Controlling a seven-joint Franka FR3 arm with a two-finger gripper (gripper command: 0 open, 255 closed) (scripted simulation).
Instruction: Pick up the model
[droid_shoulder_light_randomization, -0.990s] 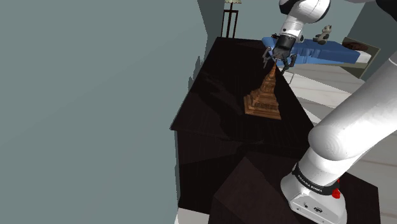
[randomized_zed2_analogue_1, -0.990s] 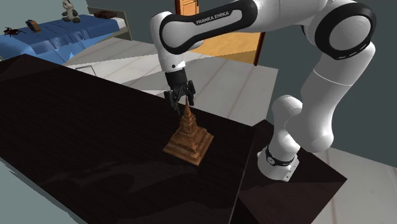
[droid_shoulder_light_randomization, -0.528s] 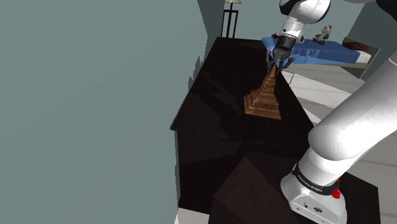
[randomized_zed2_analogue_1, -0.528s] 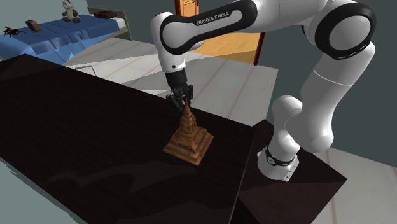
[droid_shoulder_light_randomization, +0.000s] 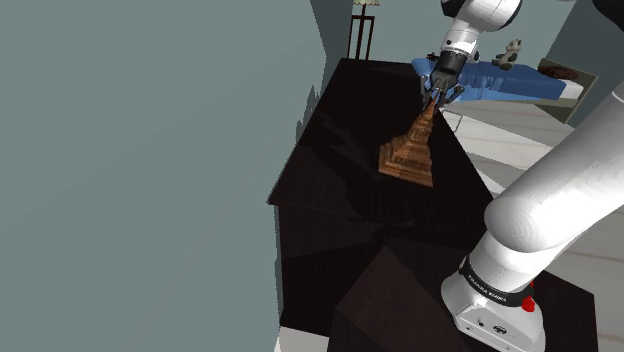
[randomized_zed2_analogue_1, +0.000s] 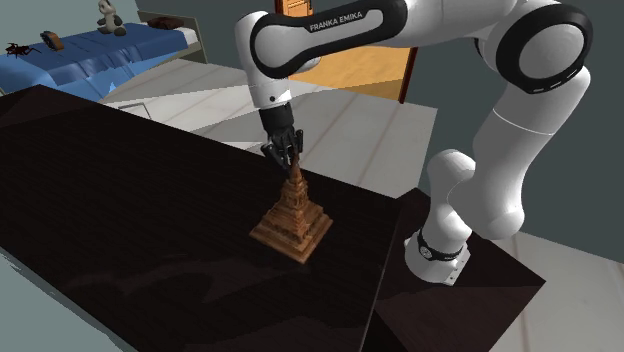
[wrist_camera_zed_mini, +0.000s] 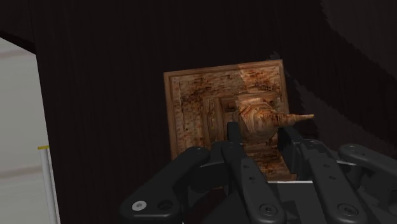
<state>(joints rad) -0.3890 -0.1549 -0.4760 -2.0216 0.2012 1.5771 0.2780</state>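
Hand (randomized_zed2_analogue_1: 291, 160) around one brown model (randomized_zed2_analogue_1: 292, 216)

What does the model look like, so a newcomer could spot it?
Find the long dark table by the white arm. Near its middle is the model, its spire clasped by the black tool. It is a brown stepped pyramid on a square base, the one light thing against the dark top.

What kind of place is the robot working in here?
Probably a bedroom in a house. A bed with a blue cover stands beyond the long dark table, a small pale figure sits on that bed, and what looks like an orange panelled door shows further back.
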